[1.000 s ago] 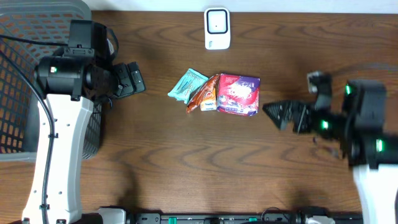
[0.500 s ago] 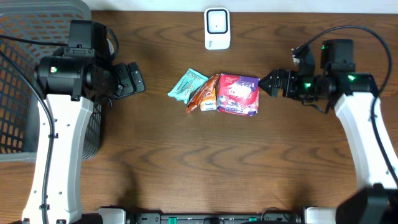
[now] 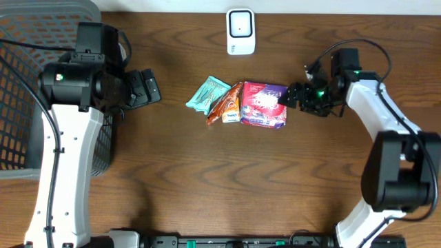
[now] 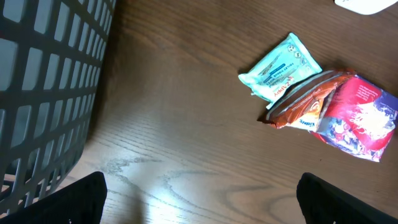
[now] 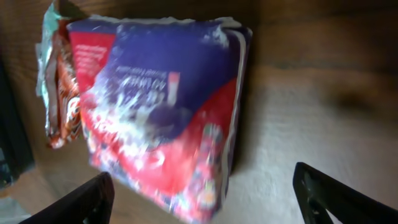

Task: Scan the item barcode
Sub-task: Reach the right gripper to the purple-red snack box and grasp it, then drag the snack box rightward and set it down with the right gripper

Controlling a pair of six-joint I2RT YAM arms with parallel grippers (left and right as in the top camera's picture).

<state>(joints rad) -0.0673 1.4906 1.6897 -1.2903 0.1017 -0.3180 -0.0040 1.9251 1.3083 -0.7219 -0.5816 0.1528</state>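
**Right tool (image 3: 293, 97) at the purple-red packet (image 3: 264, 104), fingers apart**
The packet lies mid-counter, at 6 o'clock from the white scanner (image 3: 240, 31), with the empty right tool at its 3 o'clock edge. The left tool (image 3: 146, 87) is spread too. A shallow pinch may slip, or push it against the orange packet (image 3: 227, 103) at its 9 o'clock side.

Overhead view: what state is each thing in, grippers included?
Red-and-purple foil packet: flat on table, ungripped.
Orange snack packet: flat, touching it.
Teal plastic packet: flat, against orange packet.
White rectangular scanner: on table, untouched.
Left gripper: open, empty.
Right gripper: open, at red-and-purple packet's edge.
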